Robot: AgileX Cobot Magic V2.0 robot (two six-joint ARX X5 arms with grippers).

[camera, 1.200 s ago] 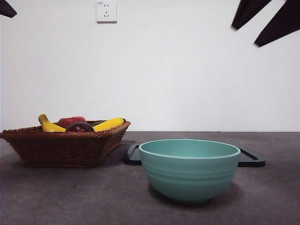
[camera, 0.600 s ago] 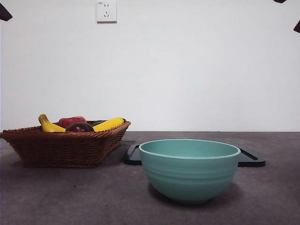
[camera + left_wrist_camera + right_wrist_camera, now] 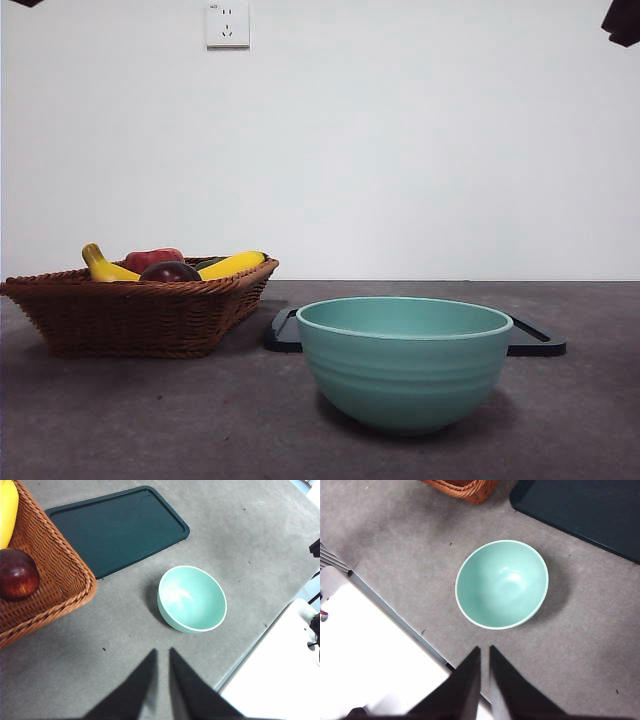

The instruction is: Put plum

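The plum [image 3: 170, 271] is dark maroon and glossy and lies in the wicker basket [image 3: 130, 315] at the table's left, beside the yellow bananas [image 3: 232, 265]. In the left wrist view the plum [image 3: 18, 574] lies clear of the basket's rim [image 3: 70, 565]. My left gripper [image 3: 162, 651] hangs high above the table, shut and holding nothing, well away from the fruit. My right gripper [image 3: 484, 648] is also shut and holding nothing, high over the table's near edge by the teal bowl [image 3: 501, 584].
The teal bowl [image 3: 405, 360] stands front and centre with nothing in it. A dark flat tray [image 3: 535, 340] lies behind it. A brighter red fruit [image 3: 152, 258] sits in the basket. Black arm tips show at the top corners [image 3: 622, 20].
The dark arm at the top right has pulled up and away, leaving only a small tip. The tip at the top left has also risen almost out of the picture. Nothing on the table moved.
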